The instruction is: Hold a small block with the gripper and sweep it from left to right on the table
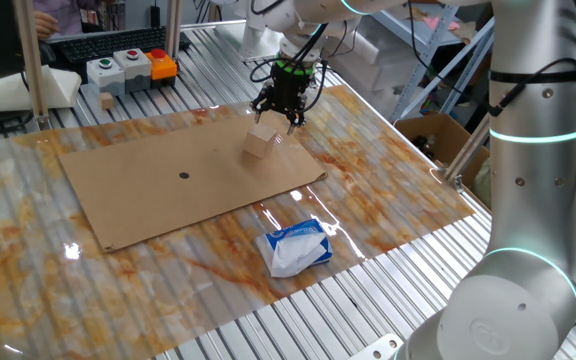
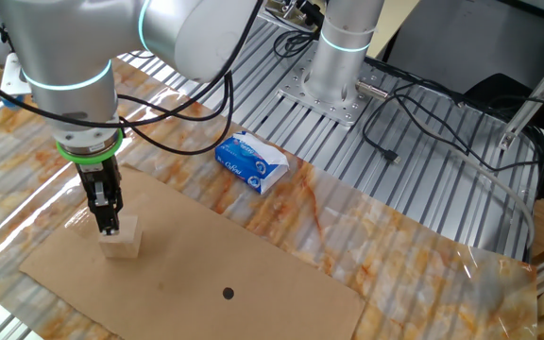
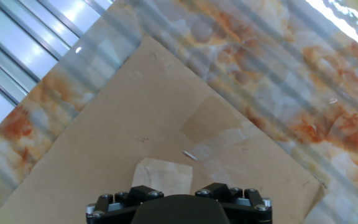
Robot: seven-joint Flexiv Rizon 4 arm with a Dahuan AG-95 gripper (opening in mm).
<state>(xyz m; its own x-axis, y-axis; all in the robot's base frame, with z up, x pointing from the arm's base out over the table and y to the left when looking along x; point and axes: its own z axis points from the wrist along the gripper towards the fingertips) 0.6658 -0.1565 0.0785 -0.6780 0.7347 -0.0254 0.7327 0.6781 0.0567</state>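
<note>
The small block [image 1: 260, 143], a pale tan wooden cube, rests on the brown cardboard sheet [image 1: 168, 185] near its right end. It also shows in the other fixed view [image 2: 123, 243] and in the hand view [image 3: 161, 175]. My gripper [image 1: 282, 122], black with a green ring, hangs just over the block, also seen in the other fixed view [image 2: 109, 225]. Its fingertips are a little above the block's top edge and its jaws look parted about a block's width. The block is not lifted. The cardboard lies on the marbled table [image 1: 398, 180].
A white-and-blue tissue pack [image 1: 295, 247] lies on the table in front of the cardboard, also in the other fixed view [image 2: 250, 161]. A button box [image 1: 128, 67] and a keyboard stand at the back left. A cardboard box [image 1: 430, 135] sits off the right edge. The arm's base [image 2: 333, 71] has cables beside it.
</note>
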